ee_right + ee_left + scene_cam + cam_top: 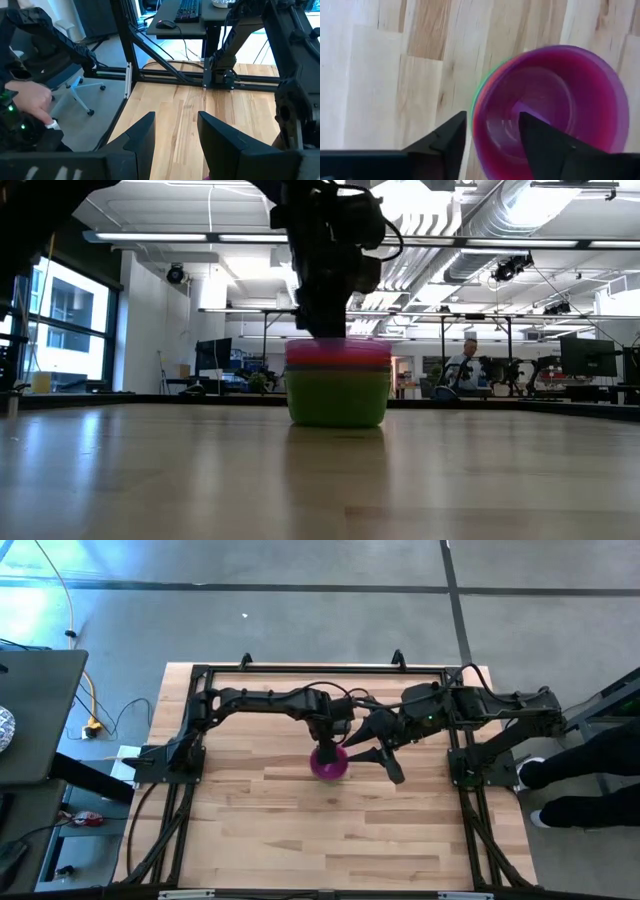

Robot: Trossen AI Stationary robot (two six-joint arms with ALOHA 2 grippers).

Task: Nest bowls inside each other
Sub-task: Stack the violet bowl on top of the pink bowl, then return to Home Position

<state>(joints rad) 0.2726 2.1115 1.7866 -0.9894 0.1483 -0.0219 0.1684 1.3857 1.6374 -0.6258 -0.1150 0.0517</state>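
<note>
The bowls (337,385) sit stacked mid-table, mouths up, axis vertical, purple on top, green at the bottom. No loose bowl shows, so nesting looks all but finished. The left gripper (492,142) straddles the top rim, fingers parted. The right gripper (175,145) waits just beside, spread wide.

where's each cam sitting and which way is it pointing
High: overhead, straight down on table; both arms, left gripper over bowl stack.
Low: table height, level across; stack, arm above.
Left wrist: down past open fingers straddling stack rim.
Right wrist: past open fingers across table.
All but the right wrist share the stack.
</note>
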